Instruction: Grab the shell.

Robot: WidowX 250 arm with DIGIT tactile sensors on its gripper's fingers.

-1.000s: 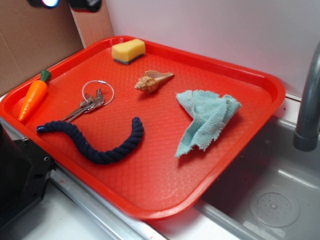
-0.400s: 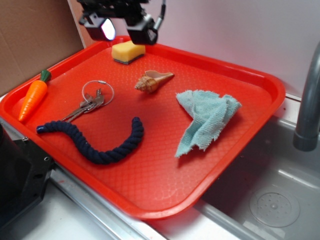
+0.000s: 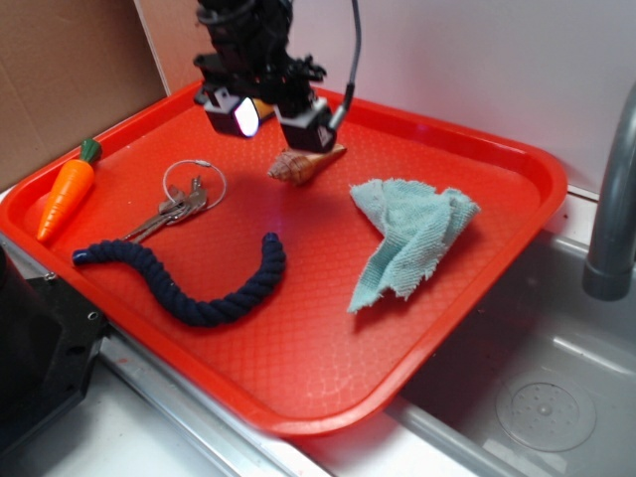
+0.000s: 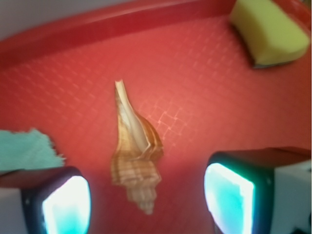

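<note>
The shell (image 3: 298, 166), tan and cream with ribbed whorls and a pointed end, lies on the red tray (image 3: 328, 368) near its far middle. In the wrist view the shell (image 4: 135, 158) lies lengthwise, its ribbed spire between my two fingertips. My gripper (image 3: 270, 119) hangs just above the shell, open and empty, its glowing pads (image 4: 229, 197) on either side of the shell and apart from it.
On the tray lie a yellow sponge (image 4: 268, 30) at the far edge, a teal cloth (image 3: 412, 238) to the right, keys on a ring (image 3: 179, 204), a dark blue rope (image 3: 194, 288) and a toy carrot (image 3: 65, 194). A sink and grey faucet (image 3: 611, 199) are at the right.
My gripper has come down from the upper left, past the sponge, to hang over the shell. The shell and the other things have not moved.
</note>
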